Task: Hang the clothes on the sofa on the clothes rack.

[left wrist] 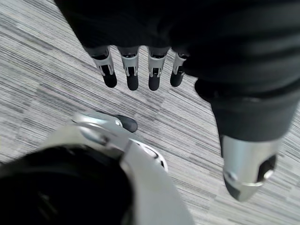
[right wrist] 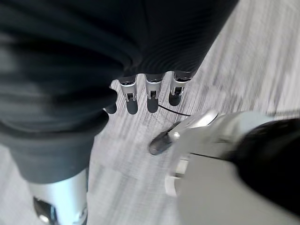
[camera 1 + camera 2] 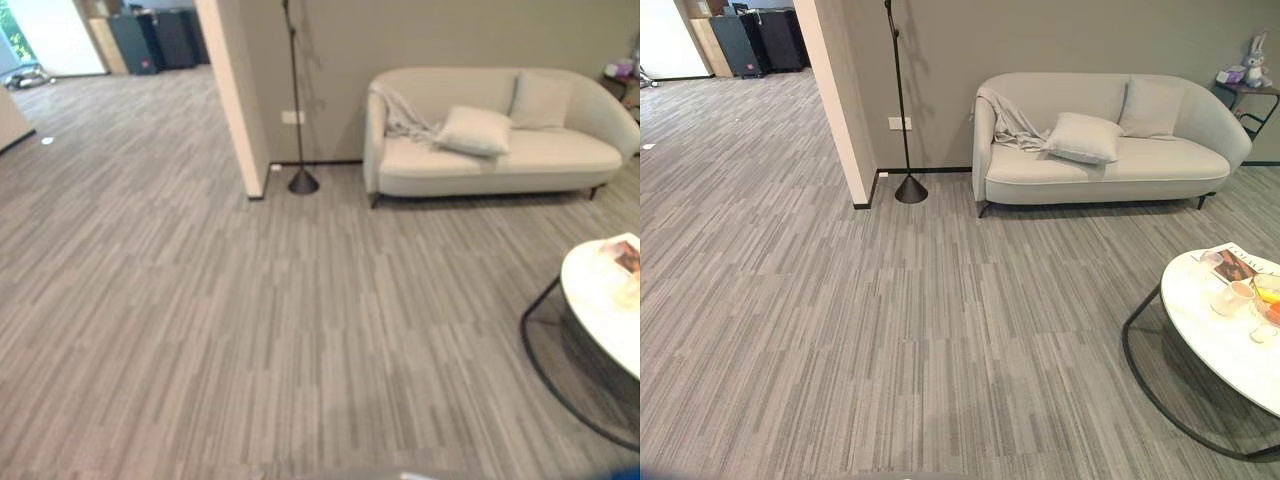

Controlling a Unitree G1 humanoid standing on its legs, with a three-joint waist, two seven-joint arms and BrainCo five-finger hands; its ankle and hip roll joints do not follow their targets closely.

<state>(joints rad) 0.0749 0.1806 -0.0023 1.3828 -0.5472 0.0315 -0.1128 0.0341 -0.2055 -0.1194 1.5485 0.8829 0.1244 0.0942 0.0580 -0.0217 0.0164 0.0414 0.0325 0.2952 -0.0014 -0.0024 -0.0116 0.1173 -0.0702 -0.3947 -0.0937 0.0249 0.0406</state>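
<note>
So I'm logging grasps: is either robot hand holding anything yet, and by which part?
Nothing is held. The left robot hand and right robot hand hang with straight fingers over bare floor; the grey cloth lies draped over the sofa arm.

The two eye views look down and forward from head height across the carpet floor (image 3: 890, 330) toward the sofa (image 3: 1110, 160), which stands well away against the far wall. Both share the sofa, the floor lamp (image 3: 302, 180) just beside the sofa's arm, and the round table (image 3: 1210, 330) nearer than the sofa. Each wrist view faces straight down along its own hand, the left hand (image 1: 140, 70) and right hand (image 2: 150, 93), very close, with carpet beyond the fingers
</note>
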